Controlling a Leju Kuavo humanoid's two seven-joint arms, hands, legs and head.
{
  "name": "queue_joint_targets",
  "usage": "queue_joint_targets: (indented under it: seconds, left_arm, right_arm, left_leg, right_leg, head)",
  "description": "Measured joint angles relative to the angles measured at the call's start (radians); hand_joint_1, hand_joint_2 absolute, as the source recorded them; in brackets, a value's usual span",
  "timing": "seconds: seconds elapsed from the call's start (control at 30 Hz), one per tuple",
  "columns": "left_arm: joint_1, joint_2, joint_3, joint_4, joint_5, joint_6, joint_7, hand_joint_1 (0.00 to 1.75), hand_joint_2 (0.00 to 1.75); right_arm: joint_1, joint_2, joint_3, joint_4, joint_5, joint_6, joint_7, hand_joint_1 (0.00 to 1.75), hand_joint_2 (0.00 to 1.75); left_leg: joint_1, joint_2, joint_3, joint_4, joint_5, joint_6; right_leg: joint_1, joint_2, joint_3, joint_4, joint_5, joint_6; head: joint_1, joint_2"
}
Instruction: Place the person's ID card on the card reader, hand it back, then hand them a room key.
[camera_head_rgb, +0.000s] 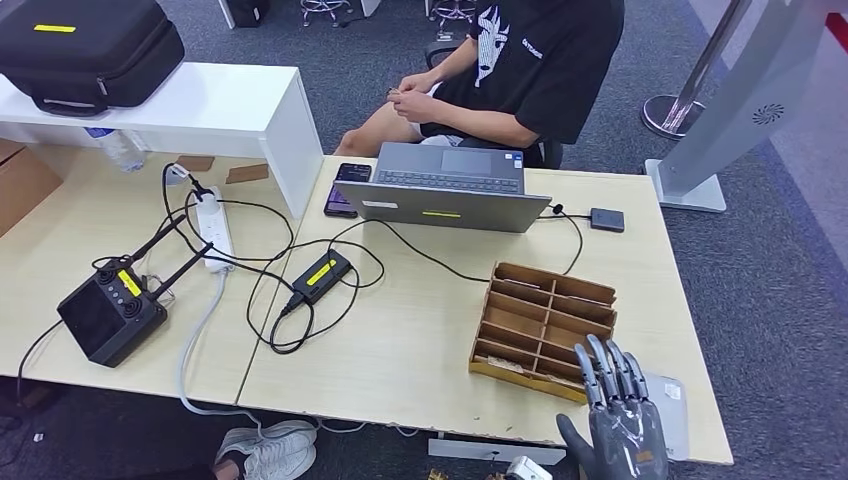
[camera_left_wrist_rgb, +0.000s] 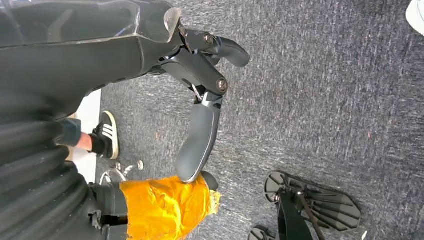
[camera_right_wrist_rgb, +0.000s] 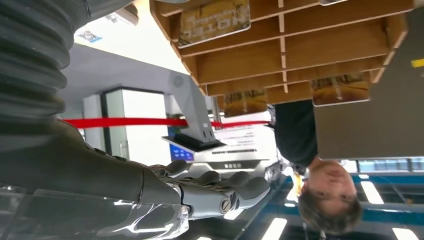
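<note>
A small dark card reader lies on its cable at the table's far right, beside the laptop. A wooden slotted holder stands at the front right; its slots carry brown room key cards. My right hand is raised at the table's front edge just right of the holder, fingers straight and apart, holding nothing; its fingers point toward the holder. My left hand hangs over grey carpet with nothing in it. The seated person keeps both hands together at the lap; I cannot tell what they hold.
A phone lies left of the laptop. Cables, a power strip, a black adapter and a black box with antennas crowd the left half. A white shelf carries a black case. A flat grey sheet lies by my right hand.
</note>
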Motion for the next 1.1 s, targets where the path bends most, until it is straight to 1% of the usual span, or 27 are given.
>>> queue_joint_targets:
  seconds: [0.23, 0.3, 0.33, 0.43, 0.47, 0.53, 0.9, 1.1]
  left_arm:
    - [-0.001, 0.0, -0.003, 0.0, -0.002, 0.0, 0.003, 0.0, 1.75]
    - [-0.001, 0.0, -0.004, 0.0, -0.002, 0.0, 0.003, 0.0, 1.75]
    - [-0.001, 0.0, -0.006, 0.0, -0.002, 0.0, 0.003, 0.0, 1.75]
    - [-0.001, 0.0, -0.008, 0.0, -0.003, -0.002, 0.004, 0.0, 1.75]
    - [-0.001, 0.0, -0.009, 0.0, -0.003, -0.003, 0.004, 0.0, 1.75]
    - [-0.001, 0.0, -0.009, 0.0, -0.004, -0.005, 0.005, 0.0, 1.75]
    - [-0.001, 0.0, -0.01, 0.0, -0.009, -0.007, 0.006, 0.0, 1.75]
    - [-0.001, 0.0, -0.01, 0.0, -0.01, -0.007, 0.006, 0.0, 1.75]
  right_arm:
    - [-0.024, 0.017, -0.013, 0.056, -0.001, 0.0, 0.006, 0.0, 1.75]
    - [-0.027, 0.02, -0.014, 0.066, -0.002, 0.0, 0.006, 0.1, 1.75]
    - [-0.029, 0.021, -0.015, 0.071, -0.003, 0.0, 0.006, 0.3, 1.75]
    - [-0.034, 0.024, -0.019, 0.087, -0.003, 0.0, 0.006, 1.22, 1.75]
    - [-0.036, 0.025, -0.02, 0.091, -0.003, 0.0, 0.006, 1.4, 1.75]
    - [-0.041, 0.026, -0.021, 0.101, -0.002, 0.0, 0.008, 1.47, 1.75]
    - [-0.067, 0.028, -0.033, 0.168, 0.021, -0.004, 0.039, 1.52, 1.75]
    - [-0.082, 0.028, -0.037, 0.196, 0.026, -0.014, 0.051, 1.61, 1.75]
  left_leg:
    - [0.0, 0.0, 0.0, 0.0, 0.0, 0.0]
    - [0.0, 0.0, 0.0, 0.0, 0.0, 0.0]
    - [0.0, 0.0, 0.0, 0.0, 0.0, 0.0]
    - [0.0, 0.0, 0.0, 0.0, 0.0, 0.0]
    - [0.0, 0.0, 0.0, 0.0, 0.0, 0.0]
    - [0.0, 0.0, 0.0, 0.0, 0.0, 0.0]
    - [0.0, 0.0, 0.0, 0.0, 0.0, 0.0]
    - [0.0, 0.0, 0.001, 0.0, 0.0, 0.0]
  right_leg:
    - [0.0, 0.0, 0.0, 0.0, 0.0, 0.0]
    - [0.0, 0.0, 0.0, 0.0, 0.0, 0.0]
    - [0.0, 0.0, 0.0, 0.0, 0.0, 0.0]
    - [0.0, 0.0, 0.0, 0.0, 0.0, 0.0]
    - [0.0, 0.0, 0.0, 0.0, 0.0, 0.0]
    - [0.0, 0.0, 0.0, 0.0, 0.0, 0.0]
    - [0.0, 0.0, 0.0, 0.0, 0.0, 0.0]
    - [0.0, 0.0, 0.0, 0.0, 0.0, 0.0]
  head:
    - [0.0, 0.0]
    - [0.0, 0.0]
    - [0.0, 0.0]
    - [0.0, 0.0]
    - [0.0, 0.0]
    - [0.0, 0.0]
    - [0.0, 0.0]
    - [0.0, 0.0]
